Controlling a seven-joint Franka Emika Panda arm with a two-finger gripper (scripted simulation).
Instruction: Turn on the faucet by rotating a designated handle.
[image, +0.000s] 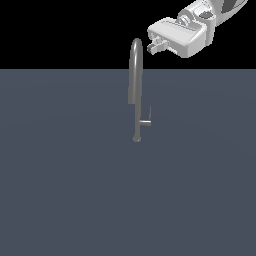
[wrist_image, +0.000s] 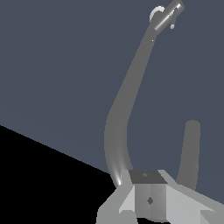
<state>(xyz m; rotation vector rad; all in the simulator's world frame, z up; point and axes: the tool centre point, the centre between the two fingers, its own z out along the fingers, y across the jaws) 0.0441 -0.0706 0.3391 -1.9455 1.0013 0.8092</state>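
The faucet is a tall, slim grey gooseneck standing upright on the dark grey floor. Its handle is a short lever sticking out from the lower stem toward the exterior view's right, with a small upturned tip. My gripper hangs high, just to the exterior view's right of the top of the arch and apart from it, far above the handle. Its fingers look closed together and hold nothing. In the wrist view the gripper sits right over the arch of the faucet, and the handle shows far off.
The flat dark grey floor spreads around the faucet with nothing else on it. The background behind it is black.
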